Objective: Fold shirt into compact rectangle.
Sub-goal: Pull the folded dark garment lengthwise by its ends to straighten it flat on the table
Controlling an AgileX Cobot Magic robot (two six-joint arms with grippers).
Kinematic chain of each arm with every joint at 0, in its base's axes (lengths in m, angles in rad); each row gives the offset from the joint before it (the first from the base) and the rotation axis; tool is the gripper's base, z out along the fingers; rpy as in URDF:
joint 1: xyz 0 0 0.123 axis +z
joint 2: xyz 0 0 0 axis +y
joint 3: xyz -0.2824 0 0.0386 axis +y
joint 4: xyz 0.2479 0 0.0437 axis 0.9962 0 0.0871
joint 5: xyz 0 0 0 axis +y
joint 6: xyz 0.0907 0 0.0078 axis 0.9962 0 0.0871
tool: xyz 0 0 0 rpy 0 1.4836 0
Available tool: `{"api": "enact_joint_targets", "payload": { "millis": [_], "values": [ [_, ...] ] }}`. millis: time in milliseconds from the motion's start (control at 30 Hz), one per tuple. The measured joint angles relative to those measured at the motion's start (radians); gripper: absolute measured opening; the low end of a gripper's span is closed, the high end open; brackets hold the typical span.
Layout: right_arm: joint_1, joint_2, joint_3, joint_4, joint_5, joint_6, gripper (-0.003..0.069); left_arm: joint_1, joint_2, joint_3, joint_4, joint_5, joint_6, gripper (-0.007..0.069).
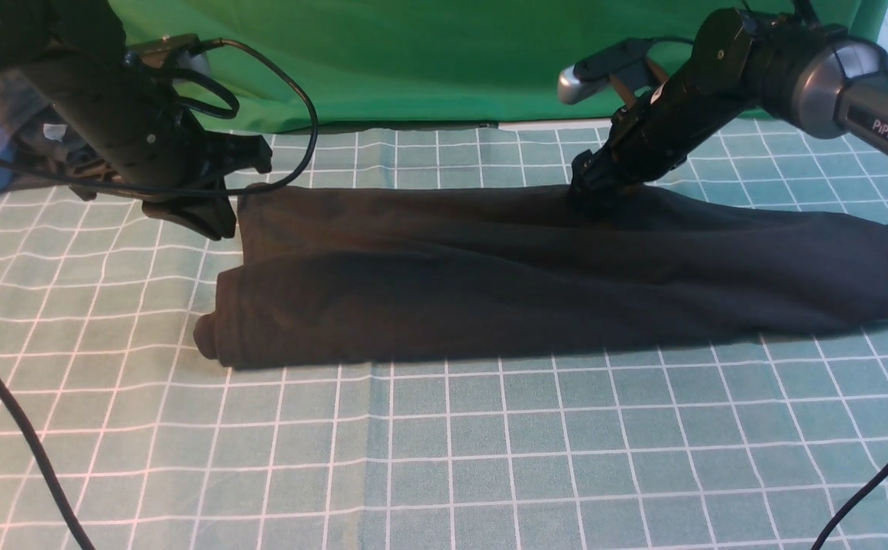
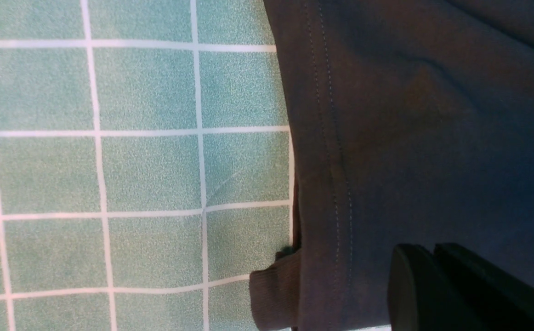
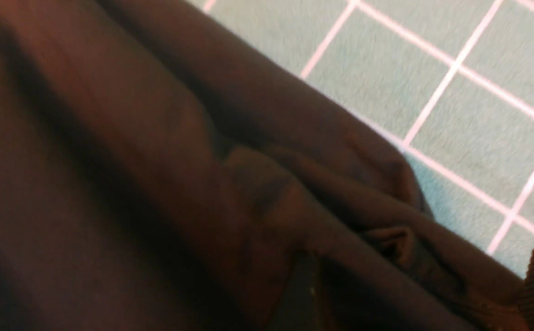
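Shirt (image 1: 444,298) lay half-folded at six o'clock; the left hand (image 1: 218,229) was closed at ten, seemingly clear for the right hand (image 1: 593,179), spread wide at one, to gather fabric.

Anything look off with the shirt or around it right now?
Nothing looks spilled or damaged. The shirt isn't squared up: at its left end a small bit of fabric pokes out past the hem, and the right wrist view shows bunched folds. That's untidy for a compact rectangle.

Left end effector (image 2: 432,248) shut, right (image 3: 418,262) open.
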Motion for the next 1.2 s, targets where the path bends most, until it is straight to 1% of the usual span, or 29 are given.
{"api": "enact_joint_targets", "payload": {
  "millis": [33,133,200,233,267,300,400,433,467,567,800,1067,1133,1200],
  "values": [
    [0.000,0.002,0.000,-0.001,0.001,-0.014,0.0529,0.000,0.000,0.000,0.000,-0.002,0.000,0.0007],
    [0.001,0.005,-0.001,-0.001,0.007,-0.026,0.0389,0.000,0.000,0.000,0.000,-0.004,0.000,0.0007],
    [0.001,0.005,-0.001,-0.001,0.014,-0.029,0.0265,0.000,0.000,0.000,-0.001,-0.005,0.000,0.0007],
    [0.001,0.005,-0.002,-0.001,0.015,-0.029,0.0255,0.000,0.000,0.000,-0.001,-0.005,0.000,0.0007],
    [0.001,0.007,-0.004,-0.001,0.015,-0.030,0.0193,0.000,0.000,0.000,-0.001,-0.006,0.000,0.0007],
    [0.001,0.008,-0.005,-0.001,0.015,-0.031,0.0166,0.000,0.000,-0.001,-0.002,-0.006,0.000,0.0007],
    [0.001,0.010,-0.009,-0.001,0.013,-0.053,0.0096,0.000,0.000,-0.001,-0.003,-0.006,0.000,0.0007],
    [0.001,0.011,-0.010,-0.001,0.013,-0.058,0.0090,0.000,0.000,-0.001,-0.003,-0.006,0.000,0.0007],
    [0.001,0.013,-0.020,-0.002,0.013,-0.077,0.0048,0.000,0.000,-0.001,-0.004,-0.006,0.000,0.0007],
    [0.001,0.013,-0.045,-0.005,0.014,-0.087,0.0027,0.000,0.000,-0.001,-0.005,-0.006,0.000,0.0007],
    [0.001,0.013,-0.105,-0.010,-0.013,-0.098,0.0023,0.000,0.000,-0.001,-0.008,-0.005,0.000,0.0007],
    [0.001,0.030,-0.109,-0.030,-0.119,-0.098,0.0025,0.000,0.000,-0.001,-0.011,-0.003,0.000,0.0007],
    [0.001,0.038,-0.109,-0.035,-0.127,-0.087,0.0043,0.000,0.000,-0.001,-0.011,-0.002,0.000,0.0007],
    [0.001,0.036,-0.109,-0.048,-0.121,-0.058,0.0098,0.000,0.000,-0.001,-0.011,0.002,0.000,0.0007]
  ]
}}
